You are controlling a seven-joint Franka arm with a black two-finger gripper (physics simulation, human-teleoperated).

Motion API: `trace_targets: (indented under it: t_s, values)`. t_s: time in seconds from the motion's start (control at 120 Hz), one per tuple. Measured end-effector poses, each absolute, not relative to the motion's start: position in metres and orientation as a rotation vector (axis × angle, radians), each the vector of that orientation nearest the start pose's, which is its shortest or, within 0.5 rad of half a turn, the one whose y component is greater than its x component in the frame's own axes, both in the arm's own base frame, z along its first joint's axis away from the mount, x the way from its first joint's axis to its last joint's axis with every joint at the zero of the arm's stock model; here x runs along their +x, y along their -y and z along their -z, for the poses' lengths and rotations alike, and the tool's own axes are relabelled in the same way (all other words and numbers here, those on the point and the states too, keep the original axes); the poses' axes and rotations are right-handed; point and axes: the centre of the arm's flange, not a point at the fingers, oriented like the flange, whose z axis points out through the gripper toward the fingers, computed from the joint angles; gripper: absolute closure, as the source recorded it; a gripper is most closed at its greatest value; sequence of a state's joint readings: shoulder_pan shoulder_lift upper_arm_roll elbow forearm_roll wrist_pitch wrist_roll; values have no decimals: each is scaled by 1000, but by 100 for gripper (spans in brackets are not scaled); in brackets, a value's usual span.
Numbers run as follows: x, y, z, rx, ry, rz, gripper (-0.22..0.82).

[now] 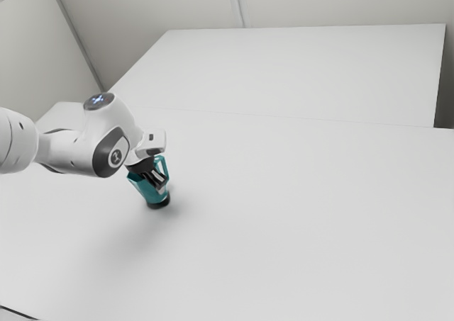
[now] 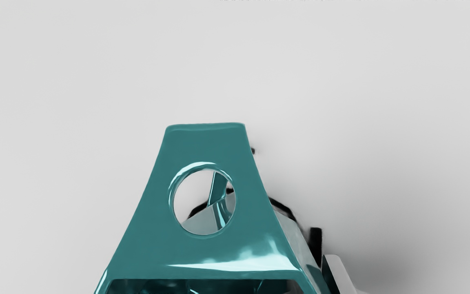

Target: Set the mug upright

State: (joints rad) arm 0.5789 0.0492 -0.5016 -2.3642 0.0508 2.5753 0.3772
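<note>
Right at the arm's end, the gripper [image 1: 159, 181] is reaching down at a slant against the mug [image 1: 144, 187]; whether it is gripping the mug or merely standing open beside it, I am not able to tell. The handle [image 1: 167, 169] is rising close alongside the gripper, and the rim is sitting up near the hand. Further down, below the gripper, the dark base [image 1: 159, 202] is pointing towards the desk [image 1: 298, 207], the whole mug leaning rather than standing upright. Whether the base is resting flat, touching on one edge or hanging just clear is staying unclear. As I am judging it, weak hold would be letting the mug swing or topple; lowering it at this lean would be catching the base's edge and prising the mug round; and the handle, being so close, could be snagging as the gripper is withdrawing.
</note>
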Motion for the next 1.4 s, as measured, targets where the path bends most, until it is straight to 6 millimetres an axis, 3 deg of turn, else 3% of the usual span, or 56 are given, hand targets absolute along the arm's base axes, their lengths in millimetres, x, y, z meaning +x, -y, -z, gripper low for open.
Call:
trace_targets:
  t_s: [0.267, 0.633, 0.8, 1.233, 1.4]
  values:
    - [519, -42, -321, -3055, -495, 265, 66]
    - [520, -46, -326, -3052, -482, 275, 35]
    - [520, -49, -331, -3052, -465, 285, 26]
    - [517, -51, -369, -3026, -414, 290, 18]
    - [521, -50, -404, -3017, -375, 335, 17]
